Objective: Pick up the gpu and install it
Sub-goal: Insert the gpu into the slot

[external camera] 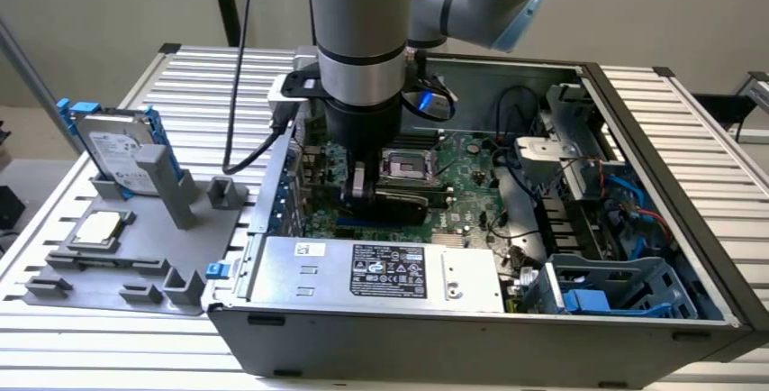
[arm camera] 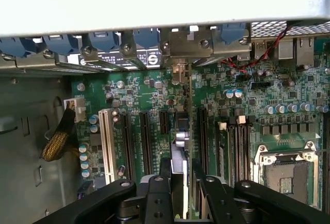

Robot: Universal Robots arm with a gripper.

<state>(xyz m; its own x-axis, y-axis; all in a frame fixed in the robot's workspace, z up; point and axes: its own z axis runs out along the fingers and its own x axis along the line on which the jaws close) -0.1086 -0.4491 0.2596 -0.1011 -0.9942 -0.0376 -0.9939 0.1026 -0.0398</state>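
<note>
End effector, exterior view: the end effector [external camera: 382, 195] is reaching down inside the open computer case [external camera: 673, 139], low over the motherboard [external camera: 463, 161], with a dark flat card, which I am reading as the gpu [external camera: 402, 202], sitting between its fingers.
Step in hand, exterior view: by my judgement the pick-up is done and the install is underway, with the card being lowered toward the slot area beside the empty CPU socket [external camera: 409, 166].
Room, exterior view: the power supply [external camera: 373, 274] is closing in one side and the case's rear wall another; the hard drive [external camera: 117, 148] and CPU chip [external camera: 99, 229] are resting on the grey fixture [external camera: 72, 269] on the bench [external camera: 216, 67], well apart from the work.
End effector, wrist view: the end effector [arm camera: 180, 193] is pinching the gpu [arm camera: 179, 162] edge-on, fingers [arm camera: 154, 195] pressed against both faces.
Position, wrist view: the card's edge is running in line with the dark expansion slots [arm camera: 146, 139], its bracket end pointing at the rear bracket openings [arm camera: 185, 43]; whether it is seated I cannot tell.
Next move, judgement: it is calling for a straight, square press with the bracket meeting the rear opening.
Edges, wrist view: the dark expansion slots [arm camera: 234, 152] are flanking closely, leaving little sideways room.
</note>
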